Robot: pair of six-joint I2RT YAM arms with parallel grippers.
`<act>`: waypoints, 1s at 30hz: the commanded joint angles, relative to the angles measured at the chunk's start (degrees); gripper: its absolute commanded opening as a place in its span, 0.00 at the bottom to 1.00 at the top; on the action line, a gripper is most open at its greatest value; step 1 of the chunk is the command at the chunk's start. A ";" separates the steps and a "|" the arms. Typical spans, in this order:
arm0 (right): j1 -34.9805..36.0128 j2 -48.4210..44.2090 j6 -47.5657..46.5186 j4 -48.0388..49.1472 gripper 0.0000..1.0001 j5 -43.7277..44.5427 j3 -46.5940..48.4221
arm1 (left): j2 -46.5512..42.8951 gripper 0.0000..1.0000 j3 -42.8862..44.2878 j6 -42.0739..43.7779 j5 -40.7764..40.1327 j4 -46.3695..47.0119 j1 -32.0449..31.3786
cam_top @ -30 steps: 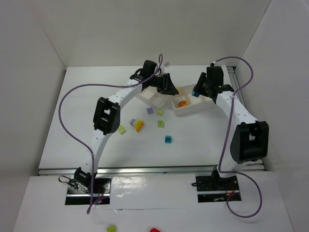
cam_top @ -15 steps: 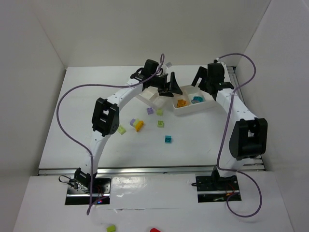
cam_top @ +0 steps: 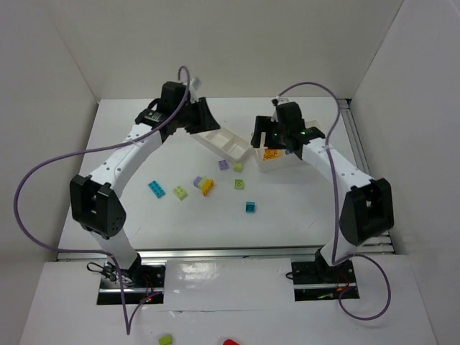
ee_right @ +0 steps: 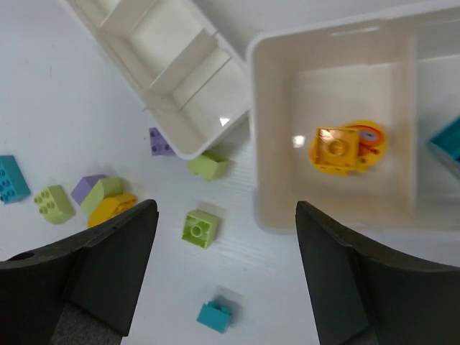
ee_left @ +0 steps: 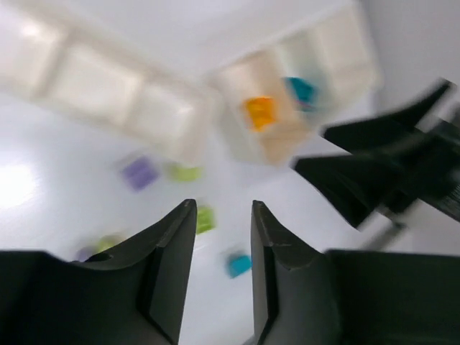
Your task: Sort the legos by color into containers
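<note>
Two white three-compartment containers stand at the back: one tray (cam_top: 224, 142) (ee_right: 169, 72) on the left, another (cam_top: 287, 161) (ee_right: 284, 208) on the right holding a yellow-orange lego (cam_top: 271, 153) (ee_right: 334, 149) and a cyan one (ee_right: 445, 140). Loose legos lie in front: cyan (cam_top: 157, 188), lime (cam_top: 180, 192), a purple-lime-yellow cluster (cam_top: 203, 185) (ee_right: 104, 198), purple (ee_right: 161, 141), lime (ee_right: 200, 228), cyan (cam_top: 251, 206) (ee_right: 217, 315). My left gripper (cam_top: 200, 118) (ee_left: 223, 215) hovers behind the left tray, jaws a narrow gap apart, empty. My right gripper (cam_top: 272, 140) (ee_right: 224, 212) hangs wide open over the right tray's left end.
White walls close in the table on the left, back and right. The left arm's elbow (cam_top: 93, 205) stands over the table's left side, the right arm's elbow (cam_top: 366, 208) over its right side. A purple cable (cam_top: 29, 194) loops out to the left.
The left arm swung left and back off the trays, uncovering a cyan lego. The right gripper let its cyan lego drop into the right tray and moved left. Both grippers opened.
</note>
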 commanded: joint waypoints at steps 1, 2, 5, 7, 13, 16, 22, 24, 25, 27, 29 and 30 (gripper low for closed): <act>3.64 7.60 -1.47 -6.29 0.83 -1.73 9.63 | -3.95 0.49 -9.72 -4.80 -13.96 -3.10 5.15; 4.17 9.36 0.44 -7.78 0.75 0.81 11.24 | -6.66 0.54 -11.30 -4.80 -13.97 -2.58 6.90; 4.71 11.23 3.00 -7.45 0.68 4.42 10.82 | -8.79 0.64 -14.30 -4.28 -13.97 -2.57 9.02; 4.71 11.23 3.01 -6.75 0.62 5.23 10.29 | -9.94 0.64 -15.36 -3.66 -13.97 -2.57 9.55; 11.90 11.23 -1.99 -8.06 0.51 3.73 10.21 | -11.26 0.61 -20.62 -4.19 -15.81 -3.27 12.28; 15.42 11.23 0.10 -8.85 0.57 6.01 6.61 | -12.84 0.61 -22.47 -4.19 -14.93 -3.27 13.78; 17.70 11.23 12.66 -9.65 0.97 10.31 -0.96 | -12.76 0.61 -23.62 -3.05 -11.86 -2.75 14.30; 18.68 12.02 14.61 -9.64 0.97 10.94 -0.96 | -12.23 0.61 -23.62 -3.05 -11.07 -2.22 14.30; 19.55 13.32 16.09 -9.64 0.97 12.16 -0.96 | -11.71 0.61 -23.62 -3.05 -10.37 -2.22 14.30; 20.34 14.56 16.10 -9.64 0.94 12.78 -0.35 | -11.70 0.61 -23.62 -3.05 -9.83 -2.22 14.30; 21.05 16.05 16.10 -8.33 0.88 13.31 -0.35 | -11.18 0.61 -23.62 -2.52 -9.83 -2.22 14.30; 21.05 16.58 16.10 -7.72 0.86 13.31 0.18 | -11.17 0.61 -23.62 -2.52 -9.83 -2.22 14.30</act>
